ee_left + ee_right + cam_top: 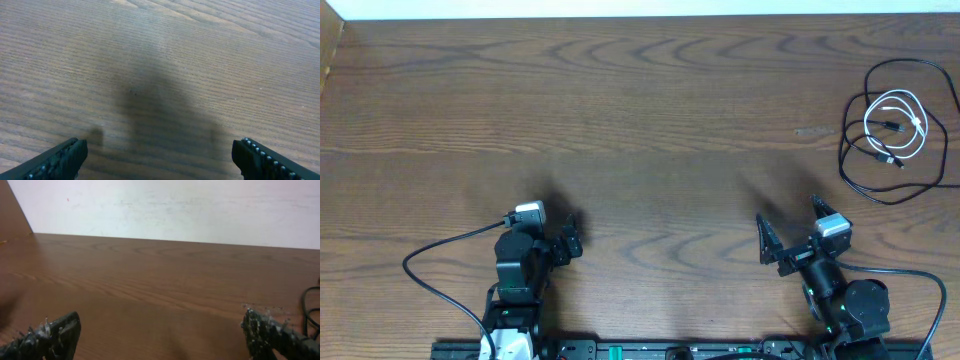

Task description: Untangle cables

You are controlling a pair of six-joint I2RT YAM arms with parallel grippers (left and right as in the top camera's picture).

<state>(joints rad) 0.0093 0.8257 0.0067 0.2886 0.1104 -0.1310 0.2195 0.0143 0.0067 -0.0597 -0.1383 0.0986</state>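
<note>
Cables: both lie at the far right of the overhead view, upper part of the frame, on the bare wood of the desk. The black cable runs in wide loose loops, one strand reaching up toward the right edge. The white cable is coiled in a smaller ring inside those black loops, its plug ends tucked near the ring's middle. Black and white strands overlap there; which passes over which I cannot tell at this size.

My left hand sits low in the lower left of the overhead view, well apart from the cables. In the left wrist view its fingers stand wide apart, nothing between them, only wood grain and a soft shadow below.

My right hand is in the lower right of the overhead view, below and to the left of the cables, not touching them. Its fingers are spread wide and hold nothing. In the right wrist view a short piece of black cable shows at the right edge, beyond the right finger. A pale wall stands behind the desk's far edge.
</note>
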